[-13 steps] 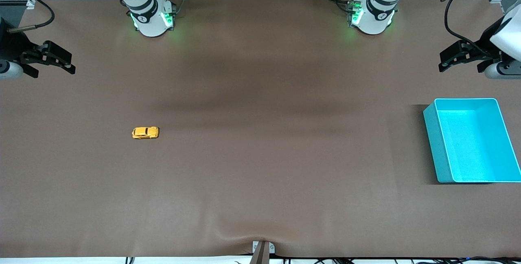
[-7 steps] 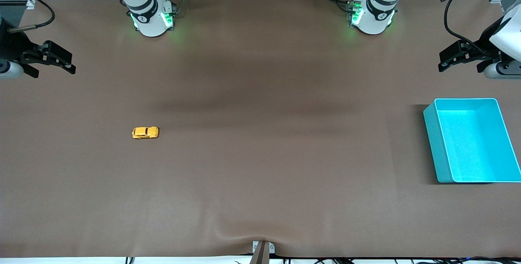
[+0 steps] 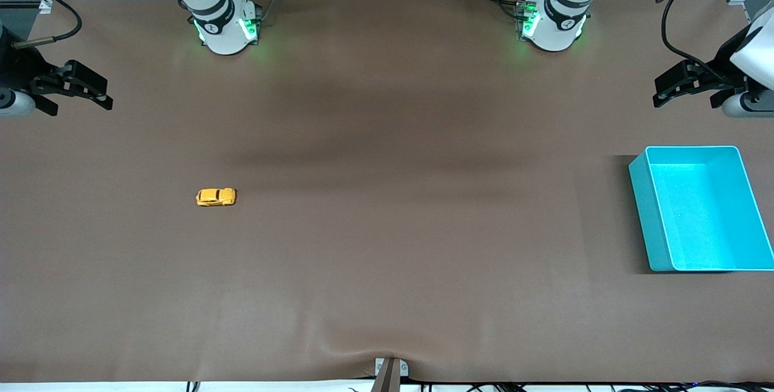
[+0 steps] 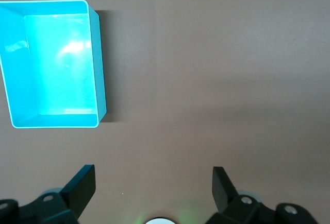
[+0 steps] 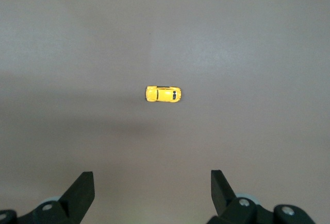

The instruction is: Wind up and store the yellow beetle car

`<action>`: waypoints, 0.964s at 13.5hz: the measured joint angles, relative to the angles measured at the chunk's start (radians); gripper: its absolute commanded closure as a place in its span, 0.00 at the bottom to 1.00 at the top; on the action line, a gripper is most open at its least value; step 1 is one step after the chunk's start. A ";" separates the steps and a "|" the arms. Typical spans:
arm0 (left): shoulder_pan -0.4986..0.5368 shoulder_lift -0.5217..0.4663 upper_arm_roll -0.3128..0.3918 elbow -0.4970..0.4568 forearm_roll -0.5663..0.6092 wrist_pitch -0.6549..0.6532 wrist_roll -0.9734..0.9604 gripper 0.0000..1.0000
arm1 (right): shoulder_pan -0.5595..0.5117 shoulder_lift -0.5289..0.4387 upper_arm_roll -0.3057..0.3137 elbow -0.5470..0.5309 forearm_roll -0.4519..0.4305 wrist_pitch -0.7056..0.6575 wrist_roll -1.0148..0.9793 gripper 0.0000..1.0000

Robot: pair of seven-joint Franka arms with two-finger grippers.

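- The yellow beetle car (image 3: pixel 216 197) sits on its wheels on the bare brown table (image 3: pixel 387 247), toward the right arm's end, with nothing touching it.
- From the right wrist view the car (image 5: pixel 163 93) lies alone on the mat, well clear of the fingertips (image 5: pixel 85 185).
- The right gripper (image 3: pixel 91 92) hangs in the air over the table's edge at its own arm's end, fingers spread wide, holding nothing.
- The left gripper (image 3: pixel 671 86) hangs over the left arm's end of the table, fingers also spread wide and empty.
- A turquoise bin (image 3: pixel 641 198) stands on the table at the left arm's end, nearer to the front camera than the left gripper, well apart from the car.
- The left wrist view shows the bin (image 4: pixel 100 80) open-topped, with only its bare floor inside.
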 measured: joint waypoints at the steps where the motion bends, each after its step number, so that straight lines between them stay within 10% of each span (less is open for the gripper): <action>1: 0.000 0.000 0.000 0.000 0.000 0.000 0.000 0.00 | 0.001 0.000 0.000 0.000 0.000 0.000 0.000 0.00; 13: 0.005 0.000 0.004 0.000 0.000 0.000 0.001 0.00 | 0.019 -0.001 0.005 0.029 0.002 0.000 0.000 0.00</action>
